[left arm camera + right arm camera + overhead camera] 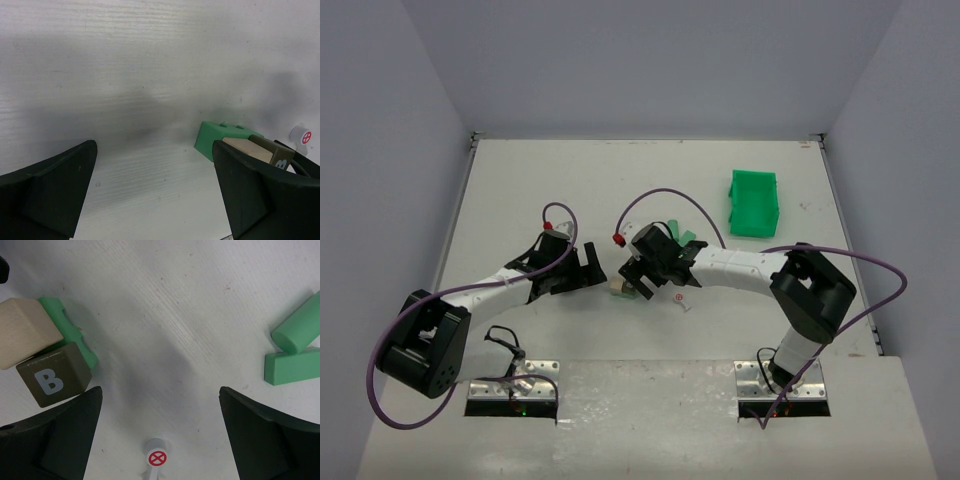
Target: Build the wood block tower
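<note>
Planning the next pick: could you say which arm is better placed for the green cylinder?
Probably right: the open right gripper hovers beside the green cylinder; the left gripper faces the stack.

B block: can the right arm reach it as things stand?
Probably yes: the right end effector is open beside the B block, nothing between; the tan block touching it may crowd the grasp.

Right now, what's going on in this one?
Both arms meet at mid-table over a small cluster: a tan block and a brown B block lie over a green base block. The left gripper and right gripper are both open and hold nothing. A green cylinder and a flat green block lie together to one side. Stacking has barely begun.
</note>
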`<control>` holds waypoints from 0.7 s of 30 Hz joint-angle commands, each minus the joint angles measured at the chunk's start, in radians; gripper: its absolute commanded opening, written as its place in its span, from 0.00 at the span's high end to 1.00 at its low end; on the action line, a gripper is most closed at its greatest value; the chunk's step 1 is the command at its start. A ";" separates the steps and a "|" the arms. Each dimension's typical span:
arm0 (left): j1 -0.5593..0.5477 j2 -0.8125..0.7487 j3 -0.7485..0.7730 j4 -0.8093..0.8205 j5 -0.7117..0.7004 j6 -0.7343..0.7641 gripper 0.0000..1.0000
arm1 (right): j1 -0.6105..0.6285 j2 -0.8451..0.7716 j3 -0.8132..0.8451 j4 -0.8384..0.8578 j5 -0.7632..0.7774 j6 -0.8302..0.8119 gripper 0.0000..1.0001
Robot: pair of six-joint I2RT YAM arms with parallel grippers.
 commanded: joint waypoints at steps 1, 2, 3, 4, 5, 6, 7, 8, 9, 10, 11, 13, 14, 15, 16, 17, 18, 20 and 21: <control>-0.014 0.011 0.017 0.001 0.001 0.005 0.00 | -0.004 0.007 0.042 0.051 0.018 0.018 0.01; -0.014 0.011 0.016 0.002 0.002 0.005 0.00 | -0.003 0.009 0.044 0.052 0.014 0.017 0.01; -0.014 0.011 0.015 0.001 0.002 0.004 0.00 | -0.004 0.011 0.046 0.054 0.012 0.020 0.01; -0.014 0.011 0.015 0.001 0.002 0.004 0.00 | -0.005 0.012 0.049 0.055 0.009 0.021 0.01; -0.014 0.011 0.015 0.001 0.002 0.004 0.00 | -0.005 0.013 0.052 0.054 0.005 0.020 0.01; -0.014 0.011 0.016 0.001 0.002 0.004 0.00 | -0.003 0.016 0.054 0.056 0.000 0.021 0.01; -0.016 0.011 0.016 0.002 0.001 0.004 0.00 | -0.005 0.018 0.055 0.054 -0.001 0.021 0.01; -0.016 0.011 0.016 0.002 0.002 0.004 0.00 | -0.005 0.018 0.056 0.056 -0.001 0.021 0.01; -0.016 0.011 0.015 0.002 0.002 0.004 0.00 | -0.005 0.015 0.054 0.056 0.000 0.023 0.01; -0.016 0.011 0.016 0.002 0.002 0.004 0.00 | -0.005 0.014 0.053 0.056 0.000 0.024 0.01; -0.016 0.011 0.016 0.003 0.003 0.004 0.00 | -0.005 0.013 0.051 0.056 0.000 0.024 0.01; -0.017 0.011 0.016 0.004 0.004 0.004 0.00 | -0.005 0.012 0.048 0.056 0.001 0.028 0.01; -0.018 0.011 0.015 0.004 0.005 0.004 0.00 | -0.005 0.012 0.047 0.055 0.003 0.031 0.01; -0.018 0.011 0.015 0.004 0.005 0.004 0.00 | -0.005 0.012 0.046 0.054 0.003 0.032 0.01; -0.018 0.011 0.016 0.004 0.006 0.004 0.00 | -0.005 0.011 0.046 0.053 0.005 0.035 0.01; -0.019 0.011 0.016 0.004 0.009 0.004 0.00 | -0.005 0.010 0.045 0.049 0.008 0.042 0.01; -0.021 0.011 0.018 0.005 0.012 0.004 0.00 | -0.005 0.008 0.045 0.045 0.011 0.046 0.01; -0.024 0.011 0.019 0.007 0.017 0.005 0.00 | -0.005 0.002 0.039 0.034 0.036 0.062 0.01; -0.026 0.011 0.020 0.007 0.020 0.006 0.00 | -0.005 -0.005 0.034 0.030 0.054 0.074 0.01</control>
